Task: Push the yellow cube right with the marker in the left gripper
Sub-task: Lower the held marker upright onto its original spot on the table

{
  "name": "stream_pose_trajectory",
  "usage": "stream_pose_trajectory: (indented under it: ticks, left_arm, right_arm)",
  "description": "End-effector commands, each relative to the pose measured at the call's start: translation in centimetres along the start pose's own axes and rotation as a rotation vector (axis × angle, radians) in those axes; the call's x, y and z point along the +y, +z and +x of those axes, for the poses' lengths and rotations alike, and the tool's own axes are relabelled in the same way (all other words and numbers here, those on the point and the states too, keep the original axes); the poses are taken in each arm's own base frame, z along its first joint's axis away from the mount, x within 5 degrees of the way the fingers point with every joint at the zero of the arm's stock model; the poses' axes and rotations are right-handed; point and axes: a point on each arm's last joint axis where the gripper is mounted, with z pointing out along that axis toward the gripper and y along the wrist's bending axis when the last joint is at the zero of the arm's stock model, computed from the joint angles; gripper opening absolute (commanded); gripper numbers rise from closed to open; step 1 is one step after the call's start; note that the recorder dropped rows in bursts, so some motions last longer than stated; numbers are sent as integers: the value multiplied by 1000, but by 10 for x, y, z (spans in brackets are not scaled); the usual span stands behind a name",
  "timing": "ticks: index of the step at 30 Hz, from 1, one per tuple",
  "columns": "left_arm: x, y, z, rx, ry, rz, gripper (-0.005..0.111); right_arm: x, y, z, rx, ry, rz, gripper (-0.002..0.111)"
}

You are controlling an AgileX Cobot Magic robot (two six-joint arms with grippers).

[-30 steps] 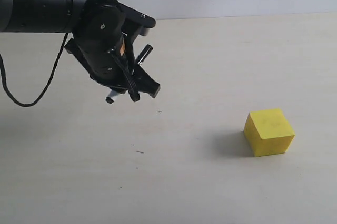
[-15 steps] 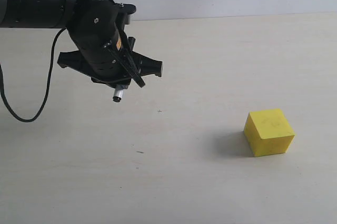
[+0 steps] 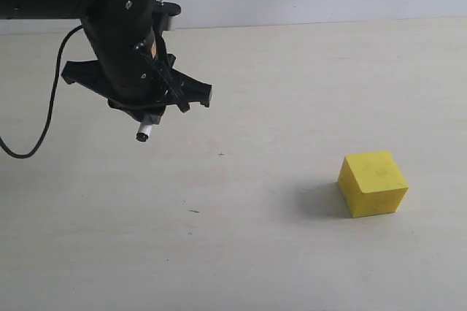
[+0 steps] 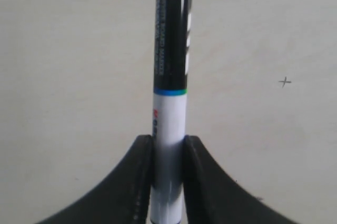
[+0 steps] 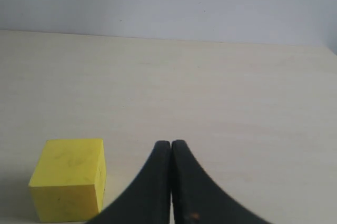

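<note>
Cube [image 3: 373,182], bright yellow, is set flat toward the near right corner of the table [image 3: 292,70]. The marker [image 4: 169,77] is clamped in the left gripper [image 4: 168,145], well apart toward the far left corner, tip pointed down. The cube's left face must likely be reached first. The right gripper [image 5: 171,148] is pressed together, empty, near the cube.

fine pale print runs along the black part of the marker [image 4: 169,92], too blurred to read; a small red mark, also unreadable, sits on its white barrel.
</note>
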Motion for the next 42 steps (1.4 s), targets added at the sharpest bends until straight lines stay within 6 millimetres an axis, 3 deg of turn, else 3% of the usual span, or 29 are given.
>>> stream_pose_trajectory:
  ticks: [1,8,20,28,42]
  left_arm:
    - [4,-22,-6,37,-15,-14,0]
    - [-8,-35,-12,39,-52,108,0]
    - [-18,-30,-13,56,-126,188,0]
    - [-48,-6,-11,45,-123,267,0]
    - [-63,55,-5,127,-143,214,0]
  right_arm:
    - [0,0,0,-16,-2,5,0]
    - [0,0,0,-16,-2,5,0]
    - [0,0,0,-16,-2,5,0]
    - [0,0,0,-16,-2,5,0]
    - [0,0,0,-16,-2,5,0]
